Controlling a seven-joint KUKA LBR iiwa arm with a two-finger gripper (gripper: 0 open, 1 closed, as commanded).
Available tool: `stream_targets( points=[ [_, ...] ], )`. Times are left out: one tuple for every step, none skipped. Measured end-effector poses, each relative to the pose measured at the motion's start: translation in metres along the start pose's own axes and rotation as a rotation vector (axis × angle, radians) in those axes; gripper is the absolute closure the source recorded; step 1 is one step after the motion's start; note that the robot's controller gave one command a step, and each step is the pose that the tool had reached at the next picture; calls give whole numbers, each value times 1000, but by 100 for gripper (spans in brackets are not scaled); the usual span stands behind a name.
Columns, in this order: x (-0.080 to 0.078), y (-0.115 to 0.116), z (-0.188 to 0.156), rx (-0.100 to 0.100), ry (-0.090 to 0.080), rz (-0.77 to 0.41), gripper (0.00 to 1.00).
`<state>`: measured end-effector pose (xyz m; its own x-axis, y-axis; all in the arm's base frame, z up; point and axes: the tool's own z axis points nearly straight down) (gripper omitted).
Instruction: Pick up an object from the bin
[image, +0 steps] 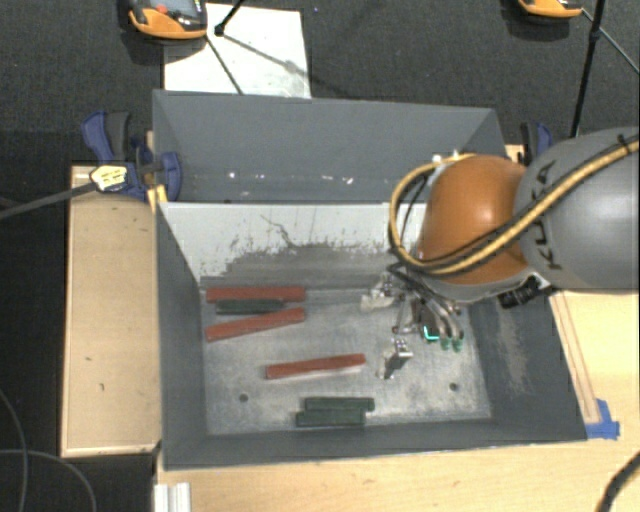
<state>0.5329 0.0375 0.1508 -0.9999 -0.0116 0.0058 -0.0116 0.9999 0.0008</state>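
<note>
My gripper (398, 358) hangs over the right part of the bin floor, below the orange-covered wrist, its fingers pointing down with nothing visible between them. Just left of it lies a flat reddish-brown bar (315, 368), running left to right. Two short dark green blocks rest near the front wall, below that bar.
At the left back of the floor lie a reddish bar over a dark green one (255, 296) and, just in front, another reddish-brown bar (255, 324). The arm and its cables cover the bin's right side. Bare floor lies between the bars.
</note>
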Motion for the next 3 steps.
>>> stream_targets(
  points=[
    [-2,0,-4,0,-8,1,0],
    [-30,18,75,-1,-19,-94,100],
    [-30,18,75,-1,-19,-94,100]
  ],
)
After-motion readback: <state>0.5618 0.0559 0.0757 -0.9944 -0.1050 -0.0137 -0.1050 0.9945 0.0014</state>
